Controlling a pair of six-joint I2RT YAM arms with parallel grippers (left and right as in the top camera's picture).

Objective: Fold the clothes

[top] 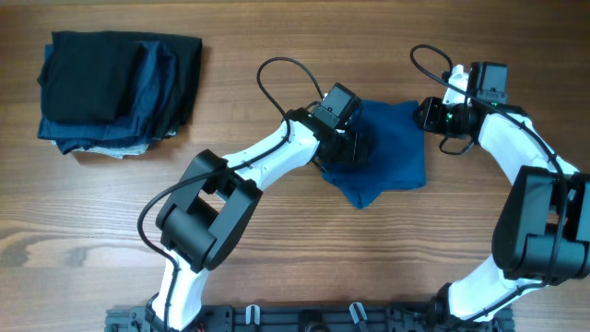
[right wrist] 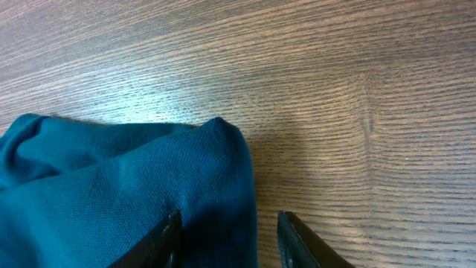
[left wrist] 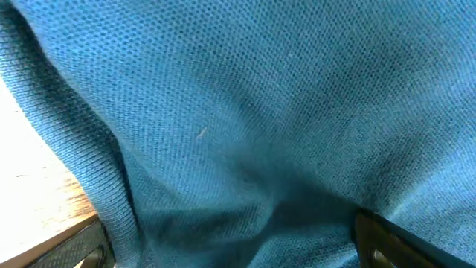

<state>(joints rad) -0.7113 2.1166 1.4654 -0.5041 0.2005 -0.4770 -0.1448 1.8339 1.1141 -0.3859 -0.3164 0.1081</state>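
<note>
Blue polo shirt (left wrist: 245, 112) cloth fills the left wrist view, right up against the lens, its knit rumpled into soft creases; far left on the wooden table (top: 277, 258) sits a stack of dark folded garments (top: 120, 92), well apart from the work; toward the middle, the left gripper (top: 355, 148) is down on the shirt's left half, its fingers (left wrist: 387, 238) spread wide at either edge of its own view with cloth lying loose across the gap and nothing pinched; the shirt itself lies centre-right on the table as a compact, uneven bundle, one point trailing toward the near edge, neither flat nor squared; at its upper right corner the right gripper (right wrist: 227, 238) stands with jaws partly closed about a rounded fold of the cloth, though whether it truly pinches that fold I cannot tell; the step in hand looks like an early fold or a re-gather, far from finished; the next move probably calls for the left fingers to find a clean edge, close on it and draw the cloth flat.
</note>
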